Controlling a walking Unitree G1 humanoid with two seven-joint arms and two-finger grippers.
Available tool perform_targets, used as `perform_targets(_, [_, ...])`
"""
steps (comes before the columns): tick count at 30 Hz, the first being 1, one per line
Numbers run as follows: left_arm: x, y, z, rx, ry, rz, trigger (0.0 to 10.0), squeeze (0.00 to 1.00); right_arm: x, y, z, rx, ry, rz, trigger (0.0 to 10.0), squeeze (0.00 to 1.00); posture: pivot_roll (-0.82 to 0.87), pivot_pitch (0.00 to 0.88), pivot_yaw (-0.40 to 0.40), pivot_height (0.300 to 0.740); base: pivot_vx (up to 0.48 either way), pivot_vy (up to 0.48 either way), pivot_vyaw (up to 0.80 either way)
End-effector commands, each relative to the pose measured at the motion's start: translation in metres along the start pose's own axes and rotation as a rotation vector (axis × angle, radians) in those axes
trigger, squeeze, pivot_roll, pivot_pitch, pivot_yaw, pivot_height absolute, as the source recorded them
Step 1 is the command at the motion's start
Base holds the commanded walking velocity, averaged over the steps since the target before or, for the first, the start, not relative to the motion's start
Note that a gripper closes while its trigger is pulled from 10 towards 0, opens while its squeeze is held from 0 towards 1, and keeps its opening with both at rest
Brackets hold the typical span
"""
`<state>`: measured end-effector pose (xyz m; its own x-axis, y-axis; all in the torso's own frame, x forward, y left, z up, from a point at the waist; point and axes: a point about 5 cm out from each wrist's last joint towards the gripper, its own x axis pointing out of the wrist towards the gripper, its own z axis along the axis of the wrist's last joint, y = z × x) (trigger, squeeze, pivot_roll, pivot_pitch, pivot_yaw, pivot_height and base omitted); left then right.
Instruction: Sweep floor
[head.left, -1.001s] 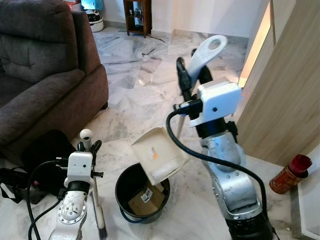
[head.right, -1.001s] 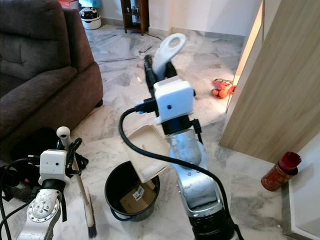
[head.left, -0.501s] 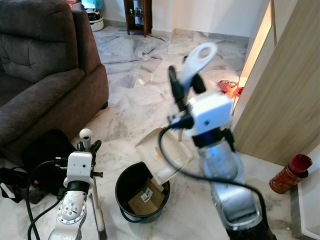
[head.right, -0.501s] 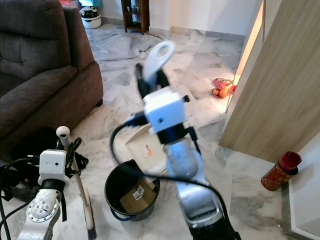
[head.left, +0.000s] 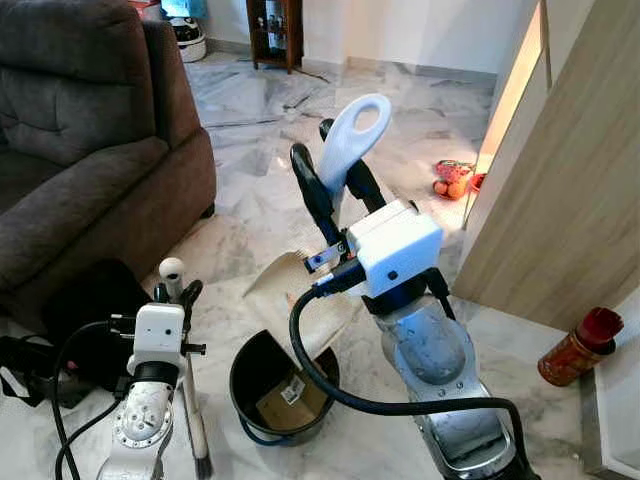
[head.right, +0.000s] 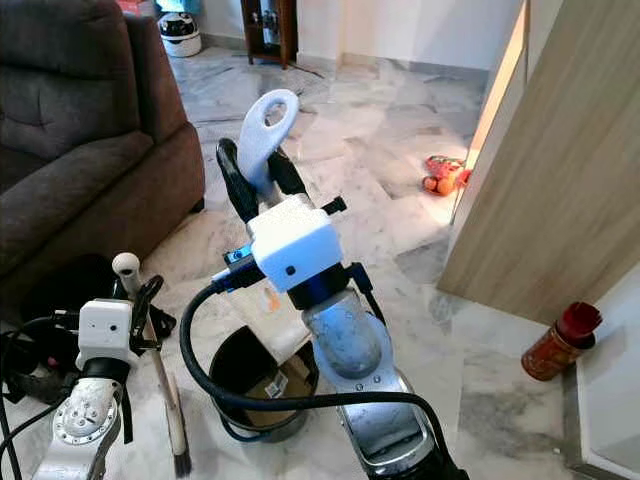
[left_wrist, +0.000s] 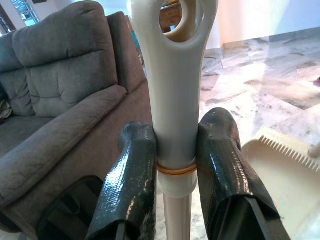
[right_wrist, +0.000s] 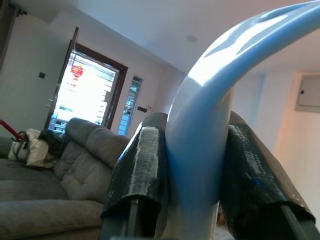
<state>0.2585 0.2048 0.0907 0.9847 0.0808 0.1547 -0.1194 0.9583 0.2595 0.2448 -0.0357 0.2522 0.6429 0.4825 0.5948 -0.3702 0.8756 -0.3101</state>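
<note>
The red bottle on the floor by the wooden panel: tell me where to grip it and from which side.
Grip the red bottle around its body, just below the red cap, coming from the open floor side toward the wooden panel. It stands upright, so keep the fingers level. The panel probably blocks any approach from behind it.

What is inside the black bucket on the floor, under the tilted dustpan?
Inside the black bucket lies a brown cardboard piece bearing a white label. The tilted dustpan, held by the right gripper, covers part of the opening, so anything beneath it cannot be seen.
</note>
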Motion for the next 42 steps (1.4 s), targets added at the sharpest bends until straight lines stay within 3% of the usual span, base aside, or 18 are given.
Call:
perform_targets(1, [0.0028, 0.0045, 0.0074, 0.021, -0.044, 0.006, 10.0, 0.00, 0.0033, 0.0007, 0.0217, 0.007, -0.111, 0.002, 10.0, 0.00, 0.09, 0.085, 0.029, 0.740, 0.000, 0.000, 0.00])
perform_targets(15, [0.0030, 0.0026, 0.0061, 0.022, -0.038, -0.007, 10.0, 0.00, 0.0031, 0.0075, 0.0279, -0.043, -0.165, 0.055, 10.0, 0.00, 0.09, 0.078, 0.030, 0.740, 0.000, 0.000, 0.00])
perform_targets(26, [0.0038, 0.0025, 0.0055, 0.024, -0.034, -0.012, 10.0, 0.00, 0.0038, 0.0018, 0.0228, 0.041, -0.124, -0.012, 10.0, 0.00, 0.09, 0.074, 0.029, 0.740, 0.000, 0.000, 0.00])
perform_targets(42, [0.0037, 0.0024, 0.0060, 0.022, -0.035, -0.009, 10.0, 0.00, 0.0041, 0.0030, 0.0226, -0.060, -0.137, 0.016, 10.0, 0.00, 0.09, 0.085, 0.027, 0.740, 0.000, 0.000, 0.00])
